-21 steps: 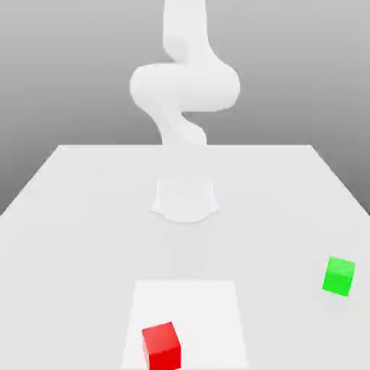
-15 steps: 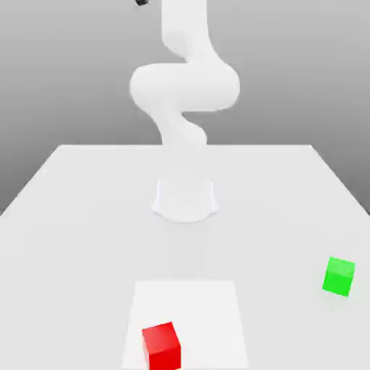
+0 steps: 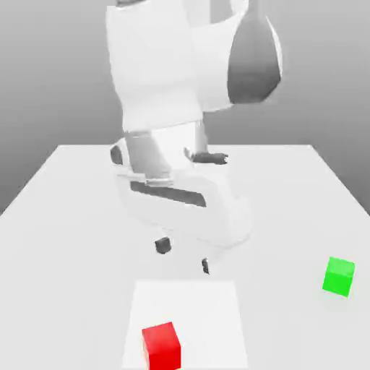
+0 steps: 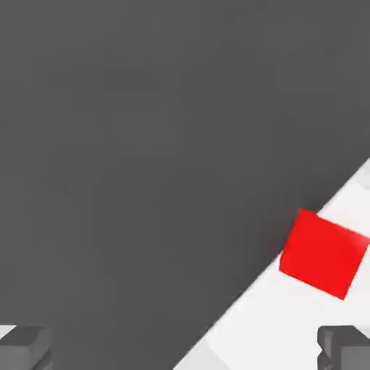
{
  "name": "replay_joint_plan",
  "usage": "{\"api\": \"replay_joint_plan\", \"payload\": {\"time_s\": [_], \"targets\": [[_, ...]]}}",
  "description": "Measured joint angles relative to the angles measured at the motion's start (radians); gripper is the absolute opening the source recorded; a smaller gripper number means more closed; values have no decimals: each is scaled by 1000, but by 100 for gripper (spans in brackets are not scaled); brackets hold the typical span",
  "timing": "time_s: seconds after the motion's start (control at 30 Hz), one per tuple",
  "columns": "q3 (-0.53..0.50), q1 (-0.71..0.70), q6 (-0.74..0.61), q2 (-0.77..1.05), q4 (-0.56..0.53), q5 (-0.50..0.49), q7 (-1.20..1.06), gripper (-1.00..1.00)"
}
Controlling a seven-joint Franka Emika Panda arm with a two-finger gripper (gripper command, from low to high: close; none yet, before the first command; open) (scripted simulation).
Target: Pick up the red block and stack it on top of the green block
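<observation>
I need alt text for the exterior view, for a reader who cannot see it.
A white robot arm leans low over a white table, its open hand hovering above and behind the red block. The green block sits apart toward the exterior view's right.

So the worktop (image 3: pixel 65 217) is a plain white slab with a brighter white square patch (image 3: pixel 209 318) marked near its front edge. The red block (image 3: pixel 161 345) sits flat on that patch, at the corner toward the exterior view's left, close to the front edge. The claw (image 3: pixel 183 256) hangs above the worktop with its fingers spread apart, and the red block is a bit in front of it, nearer the camera, not touching. The green block (image 3: pixel 338 275) rests on the bare worktop off to the exterior view's right of the claw, well apart from it and from the red block (image 4: pixel 322 253).
</observation>
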Motion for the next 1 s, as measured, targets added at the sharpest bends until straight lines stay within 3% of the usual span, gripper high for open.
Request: {"api": "replay_joint_plan", "payload": {"time_s": [0.2,0.33,0.37,0.6,0.77,1.0], "targets": [[-85,53,96,172,-32,-139,316,0],[-73,45,204,307,-15,-118,323,0],[-64,38,229,338,-11,-110,317,-100],[-63,37,236,343,-10,-110,318,-100],[-90,60,113,195,-36,-158,355,-100],[77,254,73,93,-111,-202,462,-100]]}}
